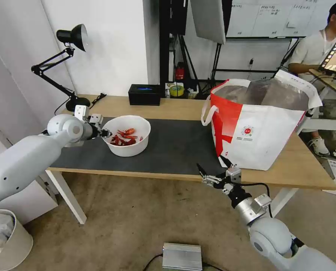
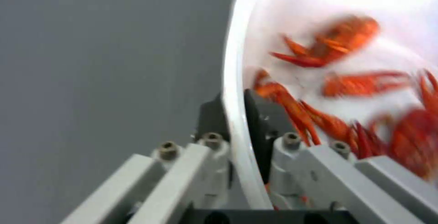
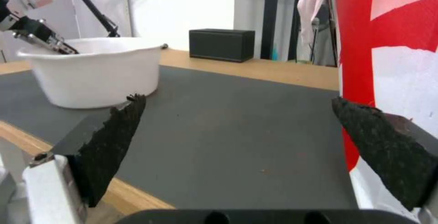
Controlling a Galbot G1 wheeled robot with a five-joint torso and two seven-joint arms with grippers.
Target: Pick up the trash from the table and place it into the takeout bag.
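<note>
Basically, the left gripper [image 1: 107,132] is pinched on the near-left rim of the white bowl [image 1: 127,135] — 1 finger inside, 1 outside, closed tight on the thin wall. The bowl sits on the dark mat [image 1: 168,145] of the table [image 1: 307,171], crayfish shells [image 2: 347,87] loose in it. The takeout bag [image 1: 256,130] stands well apart to the right, mouth open. Risk: a 1-sided rim grip may let the bowl tilt or slip when lifted — shells spill. The right gripper [image 1: 213,169] hovers wide open, empty, at the table's front edge just beside the bag; could bump it.
</note>
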